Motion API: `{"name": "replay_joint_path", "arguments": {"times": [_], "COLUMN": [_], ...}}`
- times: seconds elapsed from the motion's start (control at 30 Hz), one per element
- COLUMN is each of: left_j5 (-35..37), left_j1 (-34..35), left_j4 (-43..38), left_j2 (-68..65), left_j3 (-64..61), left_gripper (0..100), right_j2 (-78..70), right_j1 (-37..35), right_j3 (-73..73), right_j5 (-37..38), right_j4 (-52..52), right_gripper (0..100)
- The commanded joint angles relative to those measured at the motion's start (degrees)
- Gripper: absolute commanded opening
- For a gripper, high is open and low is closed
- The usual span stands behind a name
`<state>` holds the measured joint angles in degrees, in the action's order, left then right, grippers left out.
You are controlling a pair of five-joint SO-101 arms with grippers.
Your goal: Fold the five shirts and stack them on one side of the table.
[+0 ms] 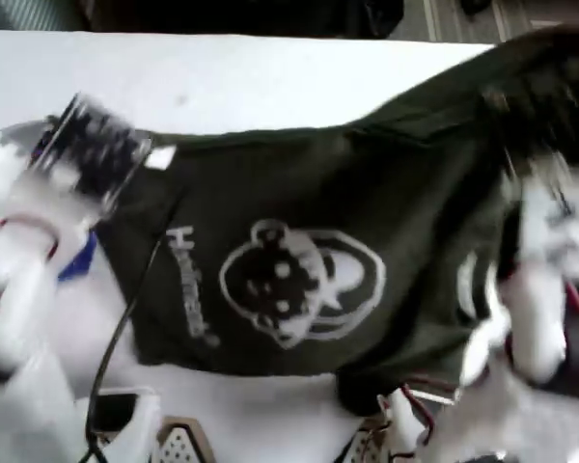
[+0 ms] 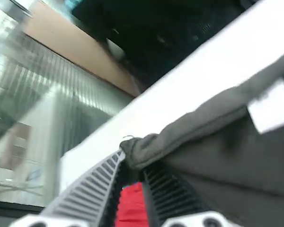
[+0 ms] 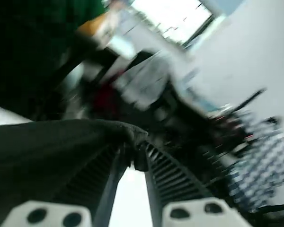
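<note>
Overhead, shirt (image 1: 415, 212) print (image 1: 299, 280) up; closer, left claw (image 2: 128, 160), right claw (image 3: 135, 153) pinch edge.

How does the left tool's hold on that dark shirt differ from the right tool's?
The left tool pinches the dark shirt at an edge close to its white label; the right tool pinches a plain bunched fold. In the high view, the left tool has one end of the shirt and the right tool has the opposite end. Both are shut on the same shirt with ribbed fingers.
</note>
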<state>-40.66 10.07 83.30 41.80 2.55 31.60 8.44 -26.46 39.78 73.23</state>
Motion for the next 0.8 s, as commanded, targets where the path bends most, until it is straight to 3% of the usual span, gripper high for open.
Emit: {"name": "replay_joint_path", "arguments": {"times": [0.0,0.17,0.27,0.53,0.77], "left_j5": [-0.4,-0.4,-0.4,-0.4,-0.4], "left_j1": [-2.2,-4.7,-4.5,-4.8,-4.0], "left_j4": [-12.4,-30.8,-37.5,-38.7,-32.6], "left_j2": [0.7,-1.7,-8.9,-36.6,-62.0], "left_j3": [-13.4,-28.3,-28.2,-4.3,23.8], "left_gripper": [2,2,2,2,2], "right_j2": [-0.2,-0.3,-0.3,-12.7,-32.1], "right_j1": [-3.5,-7.4,-9.5,-11.4,-11.0], "right_j3": [11.4,27.5,35.3,35.0,15.3], "right_j5": [0.0,0.0,0.0,-0.5,-0.5], "right_j4": [-5.6,-21.1,-31.7,-51.6,-53.8], "right_gripper": [1.9,1.9,1.9,1.9,1.9]}}
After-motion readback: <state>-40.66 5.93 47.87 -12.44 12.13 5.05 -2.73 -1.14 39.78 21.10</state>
